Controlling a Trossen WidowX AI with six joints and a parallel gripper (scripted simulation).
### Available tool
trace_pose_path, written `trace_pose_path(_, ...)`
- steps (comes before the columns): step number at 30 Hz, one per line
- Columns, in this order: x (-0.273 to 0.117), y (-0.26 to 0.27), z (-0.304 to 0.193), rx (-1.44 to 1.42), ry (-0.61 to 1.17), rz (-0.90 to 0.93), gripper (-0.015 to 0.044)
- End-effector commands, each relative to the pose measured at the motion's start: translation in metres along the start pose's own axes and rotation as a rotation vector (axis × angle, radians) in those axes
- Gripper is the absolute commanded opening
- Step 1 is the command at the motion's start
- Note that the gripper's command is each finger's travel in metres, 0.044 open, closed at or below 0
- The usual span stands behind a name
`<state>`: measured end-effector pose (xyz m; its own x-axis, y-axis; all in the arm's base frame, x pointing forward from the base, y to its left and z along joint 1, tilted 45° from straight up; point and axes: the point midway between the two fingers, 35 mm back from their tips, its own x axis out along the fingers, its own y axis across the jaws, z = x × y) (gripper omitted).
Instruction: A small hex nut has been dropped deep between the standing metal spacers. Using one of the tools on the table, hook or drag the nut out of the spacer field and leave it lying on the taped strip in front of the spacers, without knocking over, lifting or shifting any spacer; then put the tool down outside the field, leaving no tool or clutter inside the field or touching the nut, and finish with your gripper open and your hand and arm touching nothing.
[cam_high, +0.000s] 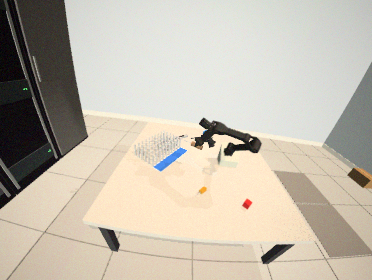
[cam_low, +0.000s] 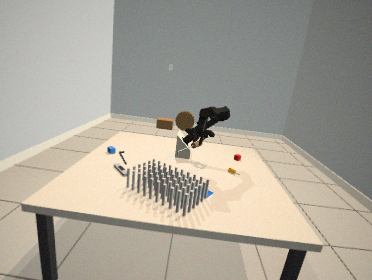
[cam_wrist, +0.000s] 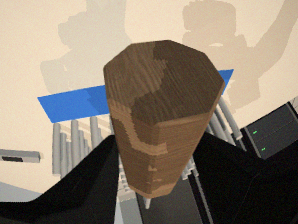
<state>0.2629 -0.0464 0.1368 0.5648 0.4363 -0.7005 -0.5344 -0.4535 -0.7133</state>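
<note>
The nut is hiding from every view; its exact place among the dense metal spacers (cam_high: 159, 147) (cam_low: 184, 201) (cam_wrist: 56, 150), standing toward the table's (cam_high: 150, 210) (cam_low: 75, 185) left edge in the top view, is staying unclear. The gripper (cam_high: 199, 143) (cam_low: 195, 142) (cam_wrist: 154, 139) is clasping a wooden handle (cam_high: 194, 144) (cam_low: 197, 144) (cam_wrist: 162, 85), which is covering part of the blue strip (cam_high: 170, 159) (cam_low: 209, 193) (cam_wrist: 75, 103) in the wrist view. A red cube (cam_high: 247, 204) (cam_low: 237, 157) is lying toward the top view's near right corner, an orange-handled tool (cam_high: 202, 190) (cam_low: 232, 171) nearer the middle.
</note>
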Motion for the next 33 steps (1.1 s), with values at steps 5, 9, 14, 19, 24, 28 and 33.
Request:
trace_pose_path(5,0.037,0.008,0.009,0.007,-0.009,0.027,0.0)
trace_pose_path(9,0.056,0.011,0.017,0.005,-0.009,0.033,0.0)
trace_pose_path(14,0.078,0.013,0.028,0.003,-0.007,0.034,0.0)
trace_pose_path(19,0.098,0.015,0.042,0.004,-0.004,0.028,0.0)
trace_pose_path(24,0.115,0.017,0.058,0.008,-0.002,0.017,0.0)
trace_pose_path(28,0.126,0.02,0.073,0.014,-0.001,0.004,0.0)
trace_pose_path(33,0.13,0.022,0.078,0.018,-0.001,-0.002,0.0)
